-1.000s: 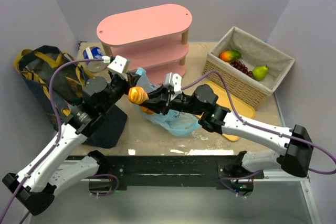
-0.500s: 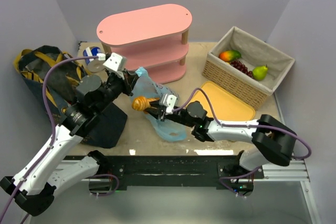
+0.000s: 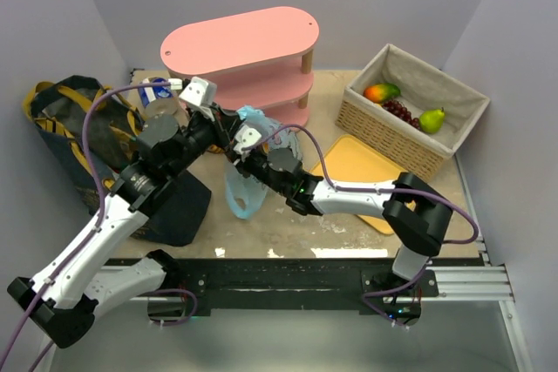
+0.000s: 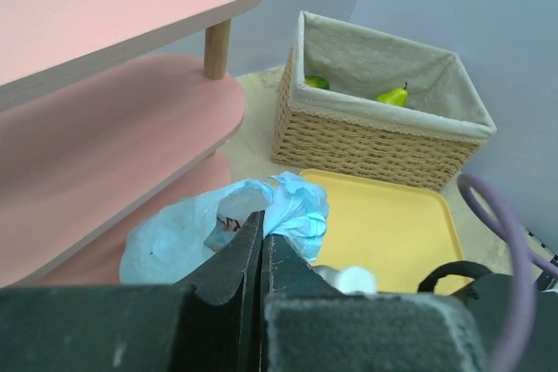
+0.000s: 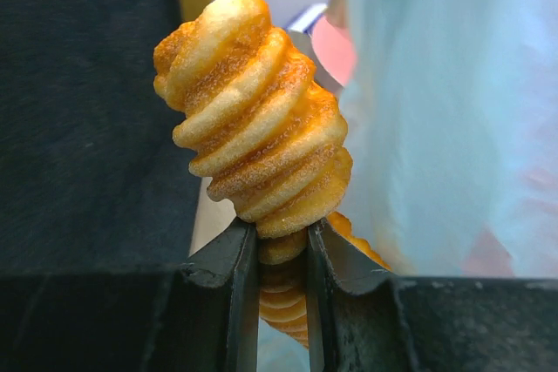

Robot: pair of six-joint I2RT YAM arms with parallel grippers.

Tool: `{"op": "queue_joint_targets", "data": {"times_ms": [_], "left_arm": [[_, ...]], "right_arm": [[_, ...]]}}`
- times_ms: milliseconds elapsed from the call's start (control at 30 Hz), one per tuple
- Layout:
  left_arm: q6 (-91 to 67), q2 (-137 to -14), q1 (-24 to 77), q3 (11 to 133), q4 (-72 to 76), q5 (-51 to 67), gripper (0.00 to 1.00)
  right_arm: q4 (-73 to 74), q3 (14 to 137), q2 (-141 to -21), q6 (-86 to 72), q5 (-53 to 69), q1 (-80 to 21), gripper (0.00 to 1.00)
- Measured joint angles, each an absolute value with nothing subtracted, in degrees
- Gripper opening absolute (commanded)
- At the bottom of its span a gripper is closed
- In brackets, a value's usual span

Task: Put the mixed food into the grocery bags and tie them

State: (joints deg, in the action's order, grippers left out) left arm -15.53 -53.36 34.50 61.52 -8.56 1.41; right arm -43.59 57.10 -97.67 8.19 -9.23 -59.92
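Note:
My left gripper (image 3: 218, 130) is shut on the top edge of the light-blue plastic bag (image 3: 244, 189), which hangs from it down to the table; the left wrist view shows the jaws (image 4: 262, 215) pinched together on the plastic (image 4: 288, 206). My right gripper (image 3: 234, 147) is right beside it, shut on the long orange ridged bread (image 5: 257, 141), which stands upright between the jaws (image 5: 283, 246) with the bag (image 5: 445, 128) just to its right. The bread is hidden in the top view. The navy tote (image 3: 74, 124) with yellow handles stands at the far left.
The pink three-tier shelf (image 3: 240, 41) stands right behind both grippers. The wicker basket (image 3: 384, 141) at the back right holds the mango (image 3: 381, 91), grapes (image 3: 401, 111) and pear (image 3: 432, 119). A yellow tray (image 3: 366, 167) lies in front of it. A blue-and-white round object (image 3: 157, 91) sits behind the left gripper.
The light-blue bag still hangs from my left gripper. My right gripper has carried the bread back and down, close to my left gripper.

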Motion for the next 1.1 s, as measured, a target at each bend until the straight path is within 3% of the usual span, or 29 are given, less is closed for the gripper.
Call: {"op": "queue_joint_targets", "data": {"times_ms": [500, 833, 1100], "left_arm": [[-11.07, -53.39, 34.39, 66.08, -9.34, 0.75, 0.0], [-9.19, -49.52, 34.41, 66.06, -9.26, 0.38, 0.0], [-4.6, -52.21, 34.41, 64.6, -8.34, -3.51, 0.0]], "right_arm": [[-19.16, 64.6, -100.38, 1.06, -12.64, -54.48, 0.0], [-7.94, 64.53, -92.47, 1.15, -13.87, -54.37, 0.0], [-3.36, 62.22, -79.92, 3.01, -3.33, -54.26, 0.0]]}}
